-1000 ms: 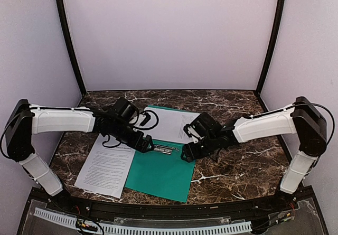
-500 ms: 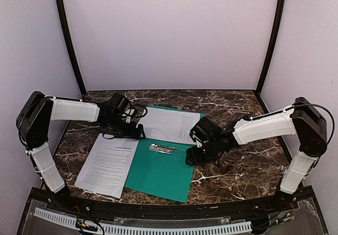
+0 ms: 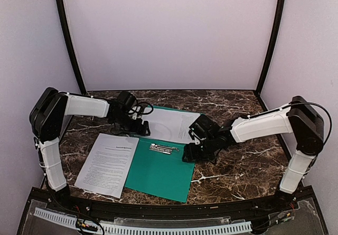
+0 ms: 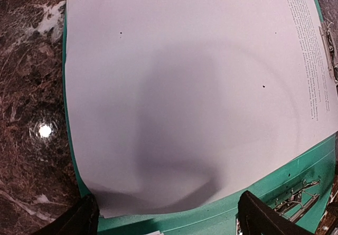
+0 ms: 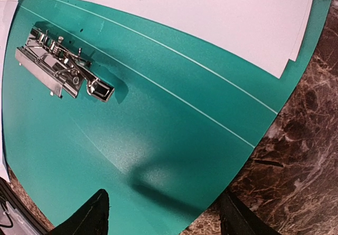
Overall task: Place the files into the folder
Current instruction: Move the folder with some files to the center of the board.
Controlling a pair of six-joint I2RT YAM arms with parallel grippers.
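The teal-green folder (image 3: 158,174) lies open on the marble table, its metal clip (image 3: 161,149) near the middle. One white sheet (image 3: 171,123) lies on the folder's far half. The other sheet (image 3: 108,163) lies on the table just left of the folder. My left gripper (image 3: 139,130) is open and empty, low over the near left corner of the far sheet (image 4: 179,87). My right gripper (image 3: 190,154) is open and empty, low over the folder's right edge (image 5: 174,140), to the right of the clip (image 5: 63,71).
Dark marble tabletop (image 3: 237,161) inside a booth with pale walls and black corner posts (image 3: 68,39). The left arm's black cable (image 3: 142,110) loops near the far sheet. A perforated white strip (image 3: 158,229) runs along the near edge.
My left gripper has drawn back from the clip to the far left, over the sheet's corner. My right gripper has stayed at the folder's right edge, shifting only slightly.
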